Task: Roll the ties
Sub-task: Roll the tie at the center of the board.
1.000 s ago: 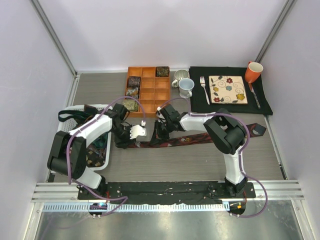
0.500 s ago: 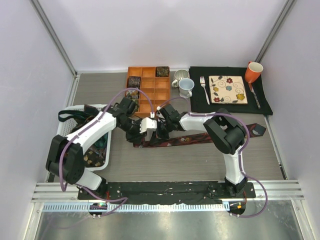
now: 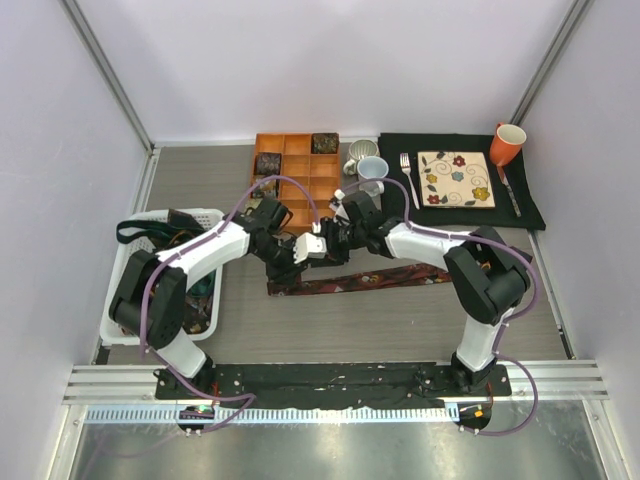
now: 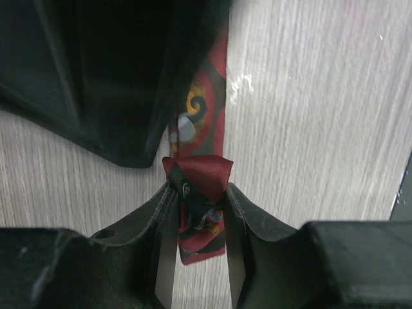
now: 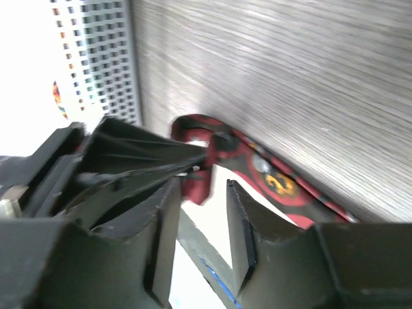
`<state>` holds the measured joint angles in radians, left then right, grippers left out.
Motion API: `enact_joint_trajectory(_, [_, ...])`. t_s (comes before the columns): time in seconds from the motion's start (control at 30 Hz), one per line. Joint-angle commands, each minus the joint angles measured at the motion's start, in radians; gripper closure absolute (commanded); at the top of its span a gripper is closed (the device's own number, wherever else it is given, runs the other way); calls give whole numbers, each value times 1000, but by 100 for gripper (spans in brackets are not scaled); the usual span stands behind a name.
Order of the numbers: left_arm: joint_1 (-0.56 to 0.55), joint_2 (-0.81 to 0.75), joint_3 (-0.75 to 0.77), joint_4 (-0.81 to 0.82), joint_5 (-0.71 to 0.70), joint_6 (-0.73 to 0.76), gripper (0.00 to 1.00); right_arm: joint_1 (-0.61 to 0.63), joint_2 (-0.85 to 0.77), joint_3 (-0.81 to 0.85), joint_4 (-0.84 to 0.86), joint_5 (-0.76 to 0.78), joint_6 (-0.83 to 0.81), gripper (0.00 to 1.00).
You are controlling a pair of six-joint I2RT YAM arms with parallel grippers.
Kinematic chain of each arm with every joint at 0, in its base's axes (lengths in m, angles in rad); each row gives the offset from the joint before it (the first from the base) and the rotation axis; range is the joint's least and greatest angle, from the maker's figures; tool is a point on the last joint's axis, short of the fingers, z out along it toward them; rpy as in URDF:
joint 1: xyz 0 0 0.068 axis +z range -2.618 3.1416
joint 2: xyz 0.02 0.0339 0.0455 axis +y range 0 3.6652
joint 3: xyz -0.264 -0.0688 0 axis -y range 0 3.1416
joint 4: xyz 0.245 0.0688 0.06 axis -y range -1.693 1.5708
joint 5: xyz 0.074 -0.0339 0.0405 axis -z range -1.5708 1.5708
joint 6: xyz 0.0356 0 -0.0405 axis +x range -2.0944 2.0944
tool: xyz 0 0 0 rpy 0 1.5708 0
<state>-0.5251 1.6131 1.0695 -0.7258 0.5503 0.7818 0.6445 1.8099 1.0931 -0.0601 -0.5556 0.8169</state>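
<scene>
A maroon patterned tie lies stretched across the table's middle. Its narrow end is lifted and folded between my two grippers. My left gripper is shut on that folded end, which shows clearly in the left wrist view with the fingers pressed on both sides. My right gripper faces it tip to tip. Its jaws stand apart in the right wrist view, with the tie end just beyond the tips. Rolled ties sit in the orange tray.
A white basket at the left holds more ties. Two mugs stand right of the tray. At the back right, a black placemat carries a floral plate, a fork and an orange mug.
My left gripper swung right from the basket side and met the right gripper. Both moved toward the back with the tie's end lifted. The tie's left end moved right on the table.
</scene>
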Motion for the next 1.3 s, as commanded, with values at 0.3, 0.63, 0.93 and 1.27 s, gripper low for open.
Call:
enact_joint_trajectory(0.3, [-15,10,-11,108,50,-46,65,15,65,-124,370,-115,169,56])
enact_joint_trajectory(0.63, [-18,21,-28,114,45,-47,66,38,68,-125,421,-159,180,62])
enact_joint_trajectory(0.93, [-15,18,-52,121,17,-50,66,40,80,-108,251,-113,56,99])
enact_joint_trajectory(1.27, [-4,-55,-129,118,-69,-29,25,40,104,-93,174,-50,-27,99])
